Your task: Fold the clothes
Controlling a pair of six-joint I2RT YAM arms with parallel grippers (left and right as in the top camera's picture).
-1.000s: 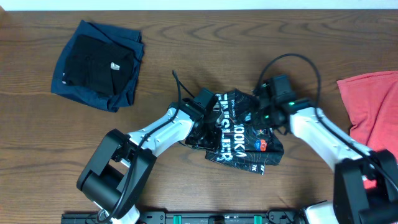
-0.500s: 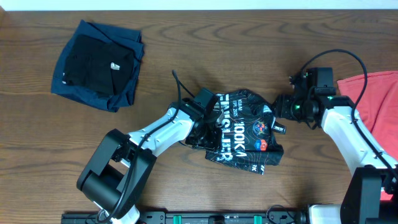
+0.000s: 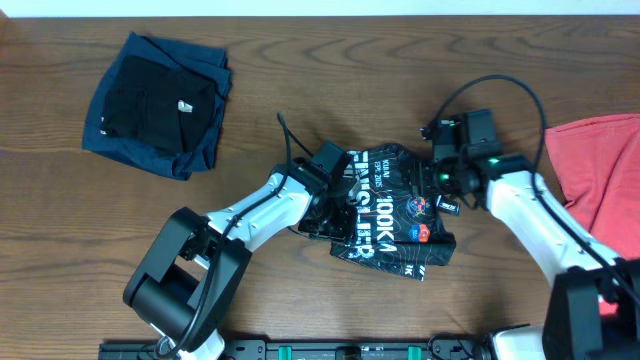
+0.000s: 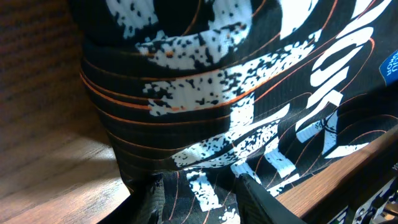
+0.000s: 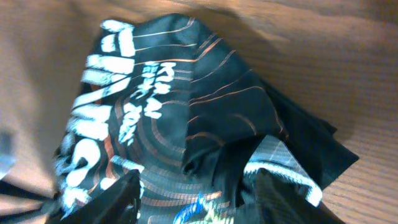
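wooden table (image 3: 330,70) carries jersey (image 3: 392,215), navy clothes (image 3: 155,105) (folded), red shirt (image 3: 605,150).

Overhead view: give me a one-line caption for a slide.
Left gripper is part open at the crumpled black jersey's left edge; the open right gripper hovers at its right edge.

On the table (image 3: 300,60): the jersey (image 3: 390,215) lies mid-table, nearer the front edge. The folded garments (image 3: 155,105) are near the back-left corner, well apart from it. The T-shirt (image 3: 600,175) is at the right edge. The left gripper (image 3: 325,215) is at the jersey's left side, and the right gripper (image 3: 445,195) is at its back-right edge, between the jersey and the T-shirt.
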